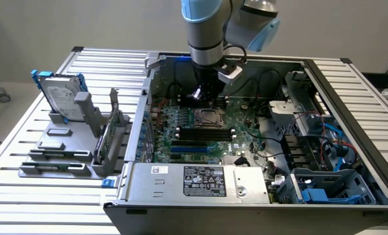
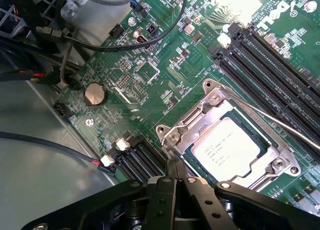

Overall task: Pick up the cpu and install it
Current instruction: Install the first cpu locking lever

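Silver slatted metal table (image 1: 50, 210) carries an open grey computer case (image 1: 351, 105) in the exterior view, with a green motherboard (image 1: 181, 125) lying flat inside. 1 grey and pale-blue robot arm (image 1: 204, 29) reaches down into the case, and its black gripper (image 1: 201, 94) hangs just above the board, close beside the square metal socket frame (image 1: 207, 117). What lies inside that frame is a flat square cpu. On the exterior view's left, well apart from the case, a large silver hard drive in a blue frame (image 1: 60, 98) stands upright in a grey rack. In the wrist view, the small flat square cpu with a silver-grey metal top (image 2: 227, 147) sits level inside the socket frame (image 2: 215, 102), whose shiny plate borders it on all 4 sides. A thin steel lever (image 2: 280, 125) runs along 1 side of the frame, between it and the long black memory slots (image 2: 270, 55); whether it is latched I cannot tell. The gripper (image 2: 173, 170) hovers near a corner of the socket with its 2 fingers pressed together and nothing between them. Judging by this, picking and seating appear done, and only the locking remains uncertain.
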Available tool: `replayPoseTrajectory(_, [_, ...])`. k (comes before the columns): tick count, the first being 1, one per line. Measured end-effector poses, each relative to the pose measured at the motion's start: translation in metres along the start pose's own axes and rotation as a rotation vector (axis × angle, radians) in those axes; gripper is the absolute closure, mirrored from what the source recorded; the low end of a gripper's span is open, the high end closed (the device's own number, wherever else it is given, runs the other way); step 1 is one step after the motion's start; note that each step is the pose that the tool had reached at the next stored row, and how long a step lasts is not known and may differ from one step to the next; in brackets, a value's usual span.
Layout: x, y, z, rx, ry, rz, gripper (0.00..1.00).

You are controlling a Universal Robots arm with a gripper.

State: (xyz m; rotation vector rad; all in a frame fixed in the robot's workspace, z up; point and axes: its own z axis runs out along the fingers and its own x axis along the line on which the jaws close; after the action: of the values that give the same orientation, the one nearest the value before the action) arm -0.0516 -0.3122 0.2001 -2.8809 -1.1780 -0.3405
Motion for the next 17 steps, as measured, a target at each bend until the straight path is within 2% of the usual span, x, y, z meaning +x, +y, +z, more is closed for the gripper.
replayPoseTrajectory(7, [0.0002, -0.0004, -0.0042, 0.0008, -0.0003, 0.0, 0.89])
replayPoseTrajectory(17, [-0.0052, -0.0062, -0.0069, 0.0025, -0.0001, 0.001, 0.89])
